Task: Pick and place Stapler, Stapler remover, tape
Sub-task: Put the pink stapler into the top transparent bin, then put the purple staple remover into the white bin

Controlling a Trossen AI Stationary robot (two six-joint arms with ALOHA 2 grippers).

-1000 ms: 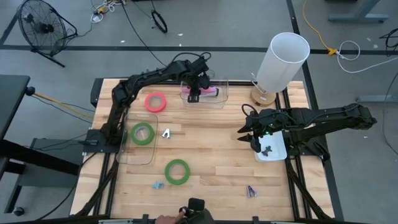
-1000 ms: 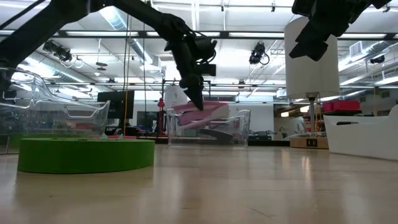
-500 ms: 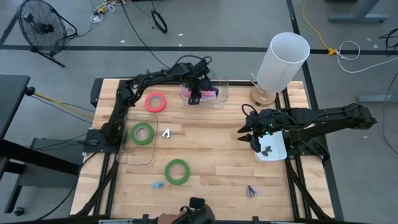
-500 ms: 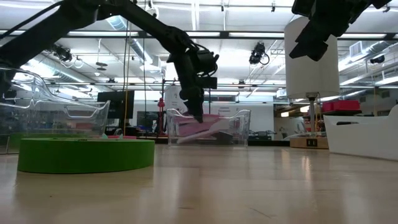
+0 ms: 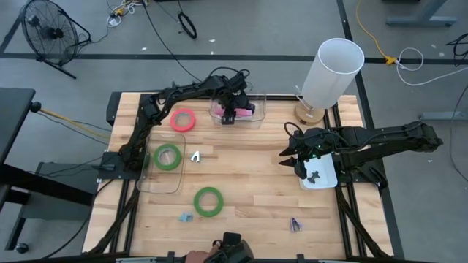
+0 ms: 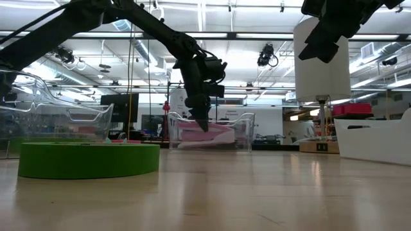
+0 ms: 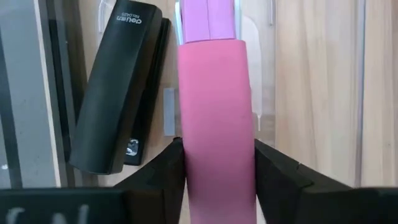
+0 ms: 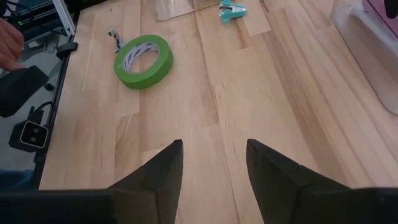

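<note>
Left pincer (image 7: 217,168): open around the pink stapler (image 7: 216,118) inside the clear bin (image 5: 238,111) at the surface's far edge.
Left wrist view only: a black stapler (image 7: 115,87) is seen beside it.
Right pincer (image 8: 211,163): released, held above the surface (image 5: 248,183).
Tape: pink roll (image 5: 183,119), green rolls (image 5: 167,156) and (image 5: 208,201).
</note>
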